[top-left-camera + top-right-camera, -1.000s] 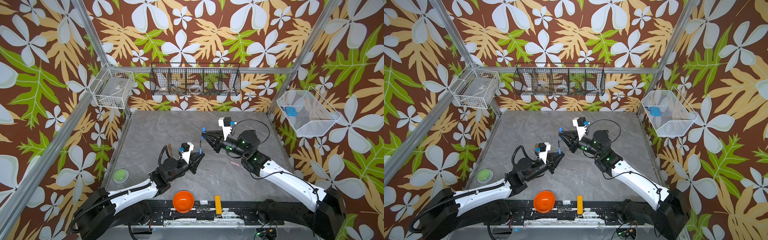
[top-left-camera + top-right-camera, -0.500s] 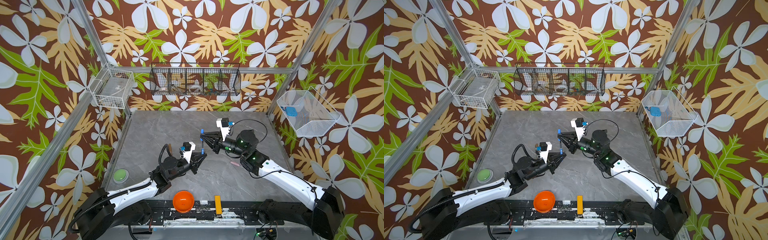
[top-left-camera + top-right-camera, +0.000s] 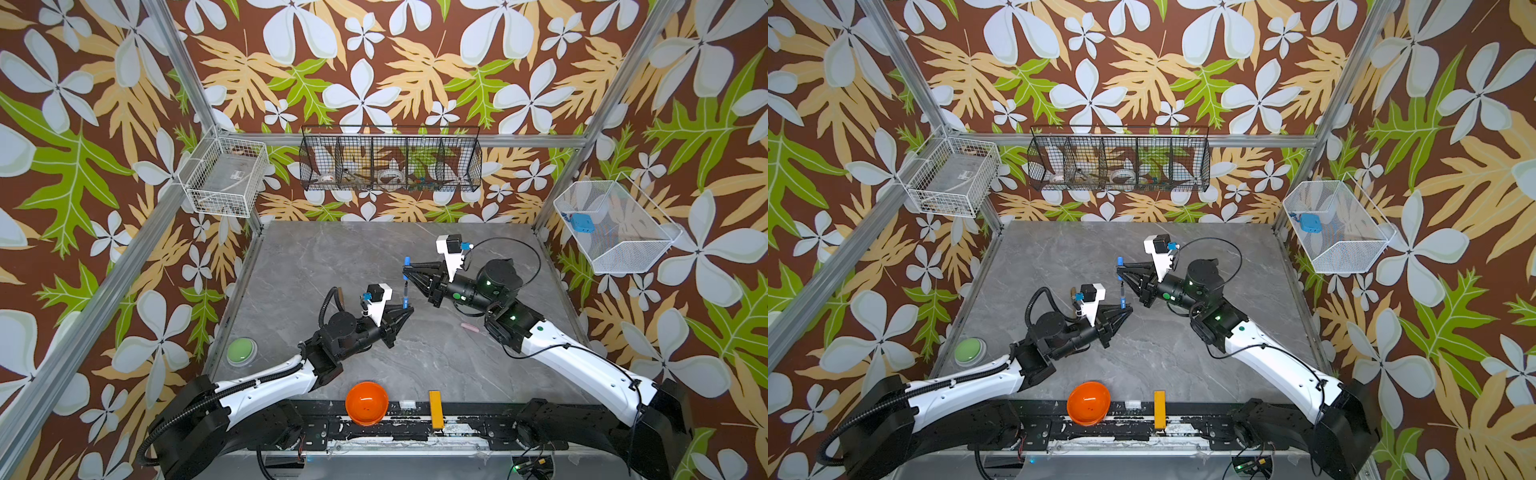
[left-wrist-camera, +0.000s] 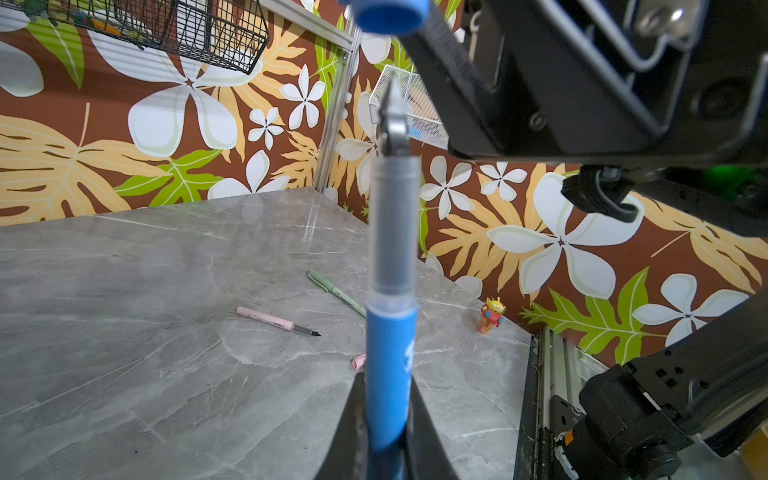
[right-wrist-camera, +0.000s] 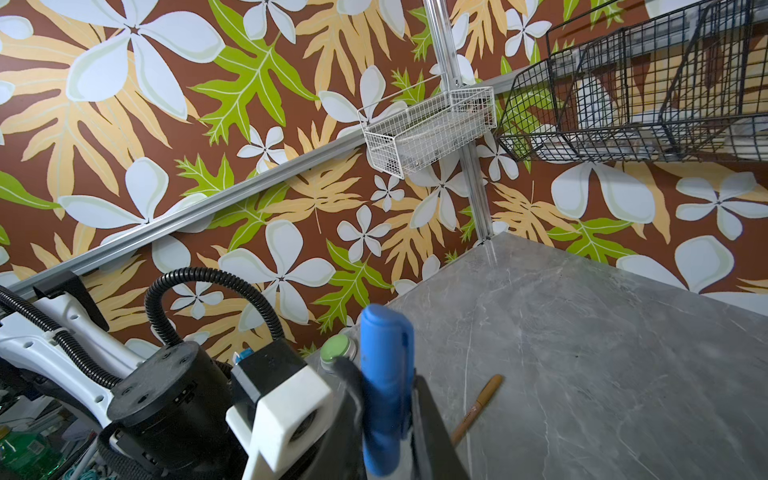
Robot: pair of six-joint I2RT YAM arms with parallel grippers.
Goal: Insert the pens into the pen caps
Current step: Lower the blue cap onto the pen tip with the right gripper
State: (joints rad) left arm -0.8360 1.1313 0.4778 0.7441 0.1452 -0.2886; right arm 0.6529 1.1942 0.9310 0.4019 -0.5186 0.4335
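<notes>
My left gripper point(image 3: 409, 309) point(image 3: 1128, 309) point(image 4: 386, 380) is shut on the blue pen point(image 3: 406, 293) point(image 4: 390, 353), held upright with its dark tip pointing up. My right gripper point(image 3: 405, 272) point(image 3: 1119, 272) point(image 5: 384, 374) is shut on the blue pen cap point(image 3: 407, 261) point(image 4: 388, 14) point(image 5: 386, 386), just above the tip with a small gap between them. On the table lie a pink pen point(image 4: 276, 321), a pale green pen point(image 4: 336, 293), a pink cap point(image 4: 358, 361) and a brown pen point(image 5: 478, 409).
A small red toy figure point(image 4: 490, 313) stands near the right wall. A green button point(image 3: 242, 349) sits at the table's left edge. An orange bowl point(image 3: 366, 402) and a yellow bar point(image 3: 435, 409) rest on the front rail. Wire baskets point(image 3: 390, 160) hang on the walls.
My left gripper has edged slightly right with the blue pen, bringing its tip more nearly under the cap. The right gripper wavered left and back, still holding the cap.
</notes>
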